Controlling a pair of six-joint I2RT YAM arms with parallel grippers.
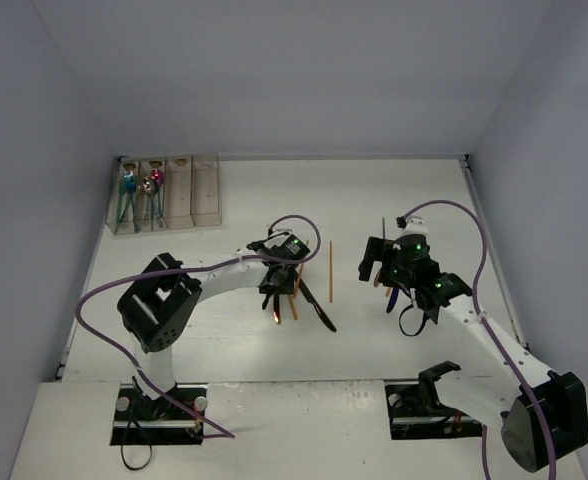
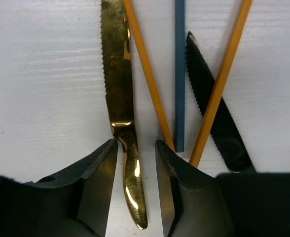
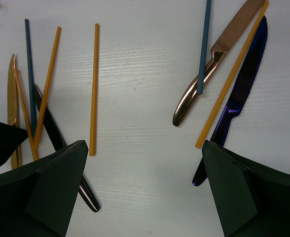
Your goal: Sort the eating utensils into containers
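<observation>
A gold knife [image 2: 118,74] lies on the white table. My left gripper [image 2: 136,145] is closing, its fingers down on either side of the knife's handle with a thin gap at each side. Right of it lie two crossing orange sticks [image 2: 147,74], a teal stick [image 2: 179,74] and a black knife [image 2: 214,108]. My right gripper [image 3: 145,163] stands wide open over bare table. A copper knife [image 3: 219,54], a blue knife [image 3: 238,94], an orange stick [image 3: 232,74] and a teal stick [image 3: 204,44] lie beyond its right finger. The containers [image 1: 206,190] sit at the far left.
The two left bins hold teal and pink utensils [image 1: 139,190]; the two right bins look bare. One orange stick [image 1: 331,270] lies alone between the two arms. White walls close in the table at the back and both sides.
</observation>
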